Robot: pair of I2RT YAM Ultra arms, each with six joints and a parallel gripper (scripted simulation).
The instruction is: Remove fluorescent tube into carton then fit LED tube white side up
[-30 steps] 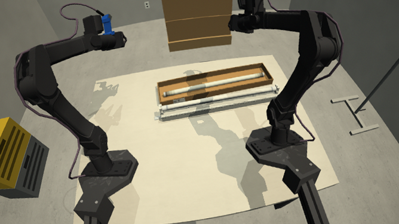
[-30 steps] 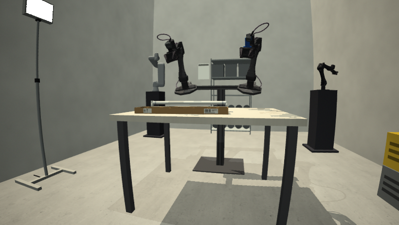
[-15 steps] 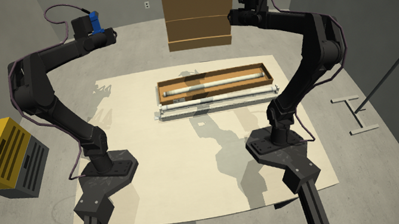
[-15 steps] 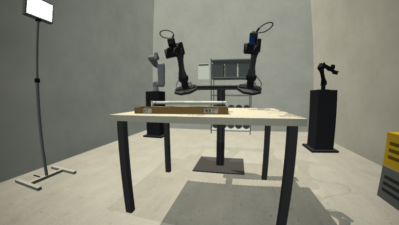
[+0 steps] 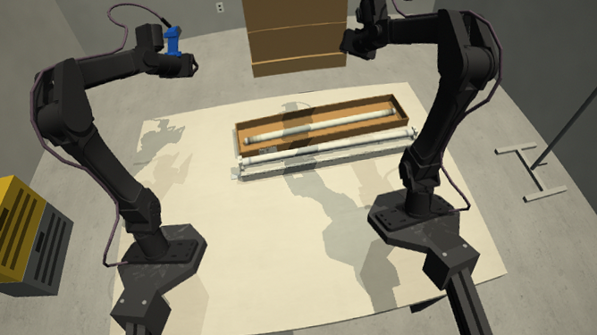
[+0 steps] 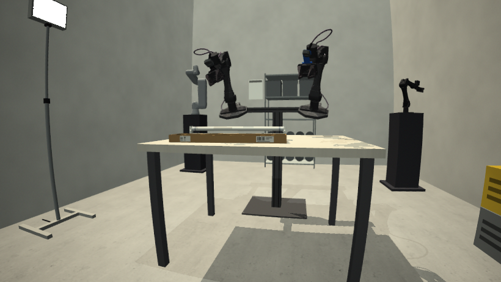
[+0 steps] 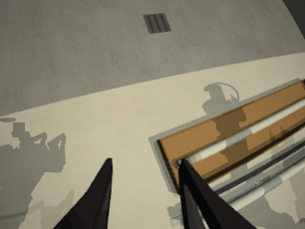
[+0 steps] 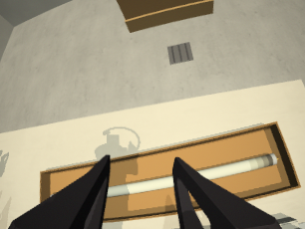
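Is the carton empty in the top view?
No, a white tube lies inside the carton, running along its length.
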